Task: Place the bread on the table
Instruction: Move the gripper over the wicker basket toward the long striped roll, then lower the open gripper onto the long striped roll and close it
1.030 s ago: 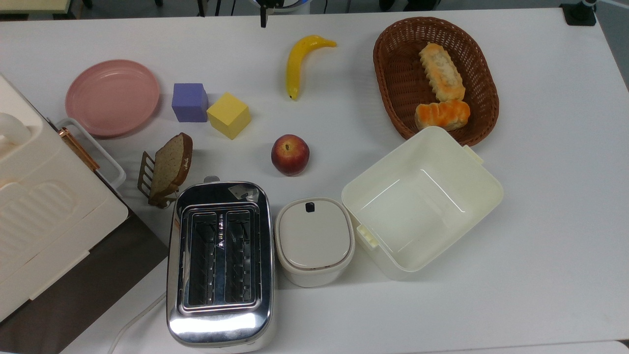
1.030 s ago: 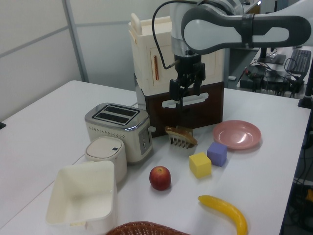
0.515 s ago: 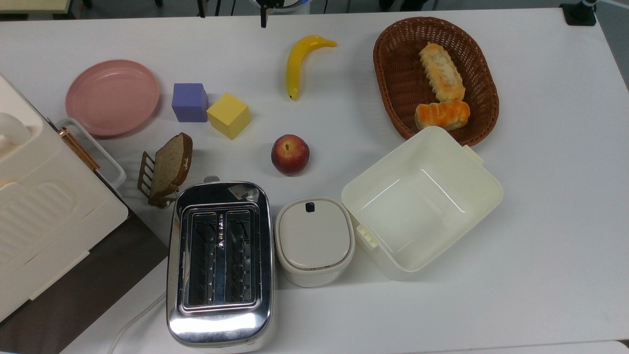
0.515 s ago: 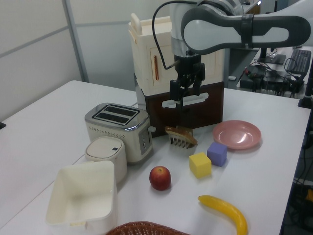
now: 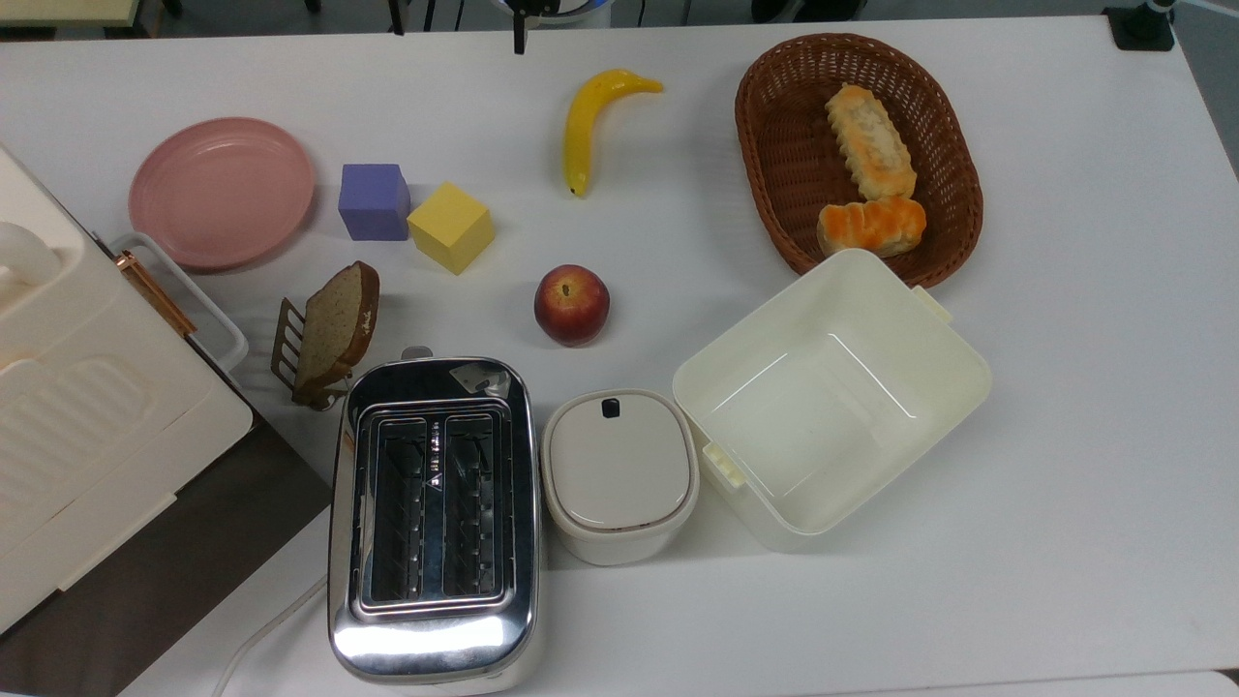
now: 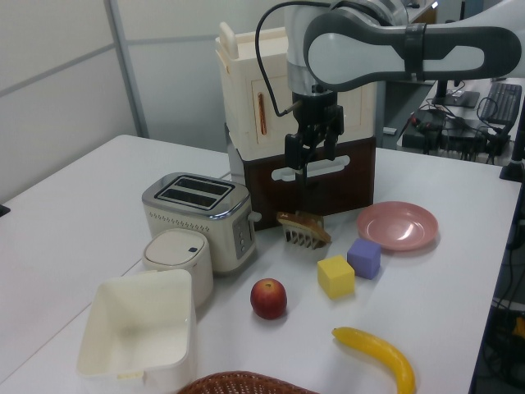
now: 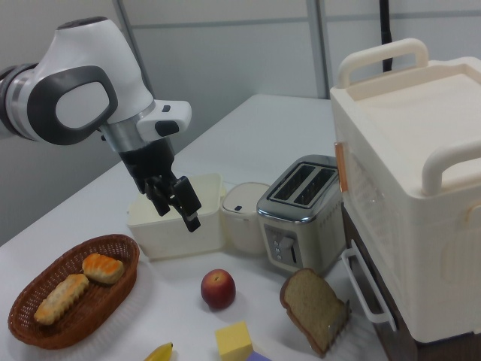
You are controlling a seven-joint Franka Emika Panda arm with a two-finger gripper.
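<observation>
Nothing's moving since a second ago: end effector is hanging mid-frame, wide open, bread still sitting in basket.

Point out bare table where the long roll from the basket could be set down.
Widest bare table lies on the top view's right, beside the basket and box. A smaller patch lies between banana and basket. Around the toaster it is crowded.
</observation>
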